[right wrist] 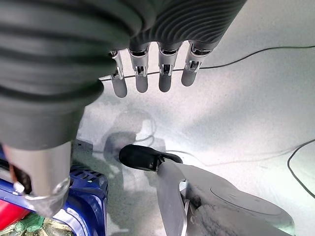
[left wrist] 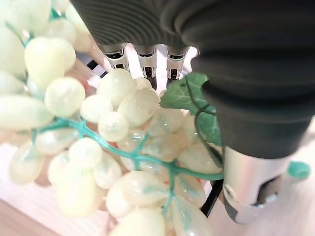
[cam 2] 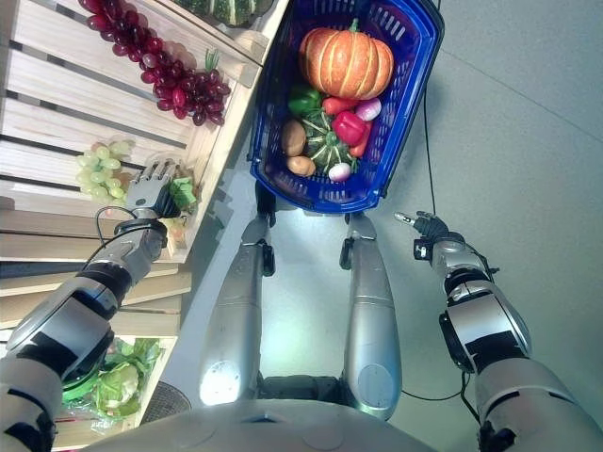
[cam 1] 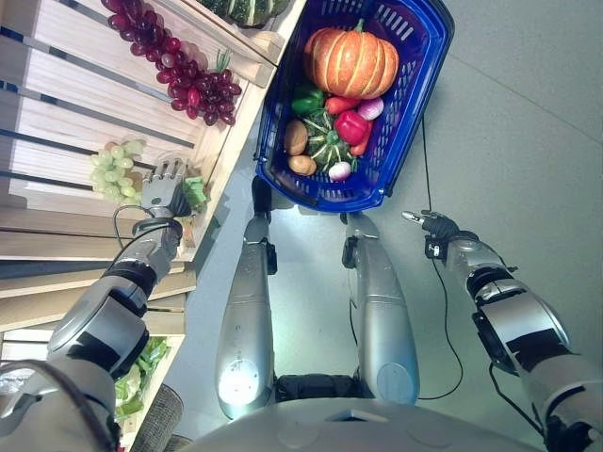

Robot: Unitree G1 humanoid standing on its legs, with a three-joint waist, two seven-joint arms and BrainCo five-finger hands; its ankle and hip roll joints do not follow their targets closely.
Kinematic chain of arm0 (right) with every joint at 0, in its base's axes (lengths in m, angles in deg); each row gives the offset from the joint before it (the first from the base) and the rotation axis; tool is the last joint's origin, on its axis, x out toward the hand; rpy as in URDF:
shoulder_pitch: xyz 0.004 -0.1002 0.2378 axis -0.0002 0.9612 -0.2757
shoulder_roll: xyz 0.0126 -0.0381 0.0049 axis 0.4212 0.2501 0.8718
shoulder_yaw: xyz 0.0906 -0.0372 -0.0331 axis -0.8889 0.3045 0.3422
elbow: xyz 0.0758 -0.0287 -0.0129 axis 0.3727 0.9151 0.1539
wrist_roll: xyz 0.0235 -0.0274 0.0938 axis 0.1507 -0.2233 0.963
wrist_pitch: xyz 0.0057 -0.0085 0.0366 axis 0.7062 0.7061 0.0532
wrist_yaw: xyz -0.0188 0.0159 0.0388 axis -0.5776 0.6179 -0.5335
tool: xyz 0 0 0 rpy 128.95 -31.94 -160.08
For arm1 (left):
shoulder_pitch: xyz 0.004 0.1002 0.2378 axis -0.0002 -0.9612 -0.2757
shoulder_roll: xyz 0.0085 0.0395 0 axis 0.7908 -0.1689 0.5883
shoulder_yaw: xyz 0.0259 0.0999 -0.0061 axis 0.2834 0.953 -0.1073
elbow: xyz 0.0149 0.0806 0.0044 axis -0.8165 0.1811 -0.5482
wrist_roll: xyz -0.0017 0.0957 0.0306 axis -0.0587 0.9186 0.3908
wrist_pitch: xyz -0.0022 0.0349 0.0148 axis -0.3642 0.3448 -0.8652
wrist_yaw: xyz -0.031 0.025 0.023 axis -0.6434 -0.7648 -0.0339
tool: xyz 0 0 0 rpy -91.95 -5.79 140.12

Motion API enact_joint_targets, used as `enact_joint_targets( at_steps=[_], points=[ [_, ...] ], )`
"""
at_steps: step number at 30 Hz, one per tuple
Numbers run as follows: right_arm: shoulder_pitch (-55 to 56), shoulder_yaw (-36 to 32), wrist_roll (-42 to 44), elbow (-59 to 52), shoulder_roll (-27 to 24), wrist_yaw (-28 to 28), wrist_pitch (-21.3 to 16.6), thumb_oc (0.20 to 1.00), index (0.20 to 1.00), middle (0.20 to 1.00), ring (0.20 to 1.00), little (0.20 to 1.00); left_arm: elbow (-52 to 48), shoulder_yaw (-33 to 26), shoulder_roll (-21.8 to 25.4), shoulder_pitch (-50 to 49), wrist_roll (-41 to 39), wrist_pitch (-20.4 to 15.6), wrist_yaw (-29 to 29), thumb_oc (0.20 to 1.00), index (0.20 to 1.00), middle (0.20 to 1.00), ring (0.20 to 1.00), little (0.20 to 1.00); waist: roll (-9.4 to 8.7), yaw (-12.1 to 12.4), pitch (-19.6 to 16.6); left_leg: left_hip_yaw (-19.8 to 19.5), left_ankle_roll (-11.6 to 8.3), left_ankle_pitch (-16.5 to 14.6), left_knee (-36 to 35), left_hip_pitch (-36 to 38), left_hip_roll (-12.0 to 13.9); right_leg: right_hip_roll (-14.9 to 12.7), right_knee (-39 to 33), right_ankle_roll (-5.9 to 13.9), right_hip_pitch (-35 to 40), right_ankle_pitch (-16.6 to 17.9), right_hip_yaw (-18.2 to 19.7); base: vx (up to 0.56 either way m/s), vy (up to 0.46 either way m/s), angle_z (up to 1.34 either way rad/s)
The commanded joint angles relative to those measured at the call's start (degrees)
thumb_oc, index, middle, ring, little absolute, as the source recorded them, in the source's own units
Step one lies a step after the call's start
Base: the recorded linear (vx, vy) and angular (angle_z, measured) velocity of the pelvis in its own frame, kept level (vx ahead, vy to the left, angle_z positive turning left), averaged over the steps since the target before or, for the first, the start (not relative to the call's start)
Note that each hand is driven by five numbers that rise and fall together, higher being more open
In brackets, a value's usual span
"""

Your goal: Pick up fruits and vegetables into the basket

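A blue shopping basket stands on the grey floor, already holding an orange pumpkin, a red pepper, a green pepper, a striped green squash and other small produce; beside the basket runs a wooden slatted shelf, carrying dark red grapes nearer the basket and a bunch of pale green grapes farther from it.

The left hand reaches onto the shelf at the green bunch, fingers straight and spread, not yet closed on anything; the right hand hangs over bare floor near the basket, fingers relaxed and holding nothing.

A good grasp likely means curling round the stem cluster rather than loose berries, so the bunch lifts whole.

The left wrist view shows the grapes' teal stem and a green leaf right against the fingers; the head views give the route to the basket.
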Motion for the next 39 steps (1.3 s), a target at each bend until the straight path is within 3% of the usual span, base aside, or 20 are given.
enact_joint_targets(
  at_steps=[1, 6, 16, 20, 23, 27, 32, 39],
  points=[
    [5.3, -1.1, 0.4, -0.1, -3.9, 0.0, 0.2, 1.0, 1.0, 1.0, 1.0, 1.0, -0.2, -1.1, 0.0, -4.2, 5.1, 3.1, 0.3, 1.0, 1.0, 1.0, 1.0, 1.0, 4.06, -0.5, -1.6, 0.8, 2.73, -1.9, 1.8, -2.1, -4.6, 3.8, 0.2, 0.01, 3.2, -3.8, -2.9, 0.0, 0.0, 0.0],
    [4.7, -0.3, 0.3, 0.4, -4.0, 0.5, 0.3, 1.0, 1.0, 1.0, 1.0, 1.0, 2.9, -0.7, 0.7, -2.6, 8.8, 3.5, 2.2, 1.0, 1.0, 1.0, 1.0, 1.0, 3.5, -1.1, -1.6, 1.3, 2.7, -1.9, 2.0, -2.1, -4.2, 4.0, 0.3, -0.11, 3.0, -3.7, -2.5, 0.0, 0.0, 0.0],
    [4.2, 0.2, 0.2, 0.2, -3.9, 0.6, 0.8, 1.0, 1.0, 1.0, 1.0, 1.0, 3.6, -2.3, 1.0, 0.4, 3.6, -1.6, 5.5, 1.0, 1.0, 1.0, 1.0, 1.0, 3.1, -1.5, -1.6, 1.6, 2.76, -2.0, 2.3, -2.3, -4.2, 4.2, 0.5, -0.24, 2.6, -3.4, -2.1, 0.0, 0.001, 0.0],
    [4.4, 0.2, 0.4, -0.2, -4.0, 0.3, 0.9, 1.0, 1.0, 1.0, 1.0, 1.0, -0.8, -5.0, 1.6, 0.7, -5.4, -7.7, 9.8, 1.0, 1.0, 1.0, 1.0, 1.0, 3.4, -1.2, -1.6, 1.2, 2.84, -2.1, 2.2, -2.1, -4.4, 4.3, 0.3, -0.28, 2.8, -3.6, -1.8, 0.0, 0.0, 0.0],
    [5.0, -0.2, 0.4, -0.2, -3.7, -0.1, 0.5, 1.0, 1.0, 1.0, 1.0, 1.0, -3.4, -6.1, 2.4, 1.0, -4.2, -9.4, 11.2, 1.0, 1.0, 1.0, 1.0, 1.0, 3.65, -1.0, -1.6, 1.1, 2.85, -2.2, 2.3, -2.1, -4.5, 4.2, 0.5, -0.28, 2.8, -3.7, -1.9, 0.0, 0.0, 0.0],
    [5.6, -1.0, 0.2, -0.5, -3.6, -0.6, 0.4, 1.0, 1.0, 1.0, 1.0, 1.0, -7.2, -6.3, 4.3, 1.0, -3.4, -12.4, 6.4, 1.0, 1.0, 1.0, 1.0, 1.0, 4.09, -0.6, -1.6, 0.8, 2.88, -2.2, 2.2, -1.8, -4.7, 4.0, 0.4, -0.21, 3.3, -3.7, -2.3, 0.0, -0.008, 0.0],
    [5.6, -1.4, -0.1, -0.5, -4.3, 0.0, 0.5, 1.0, 1.0, 1.0, 1.0, 1.0, -8.2, -3.2, 5.5, 0.2, 1.1, -10.7, -0.3, 1.0, 1.0, 1.0, 1.0, 1.0, 4.36, -0.6, -1.6, 1.1, 2.97, -2.1, 1.8, -1.4, -4.7, 3.9, -0.1, -0.06, 3.7, -3.5, -2.5, 0.0, 0.0, 0.0],
    [5.1, -1.3, -0.6, 0.3, -5.4, 1.2, 0.3, 1.0, 1.0, 1.0, 1.0, 1.0, -7.7, 1.7, 6.0, -1.0, -1.3, -8.6, -10.8, 1.0, 1.0, 1.0, 1.0, 1.0, 4.79, -0.9, -1.6, 1.6, 3.09, -2.1, 1.4, -1.3, -4.6, 3.8, -0.2, 0.07, 3.7, -3.4, -2.4, 0.0, 0.0, 0.0]
  ],
)
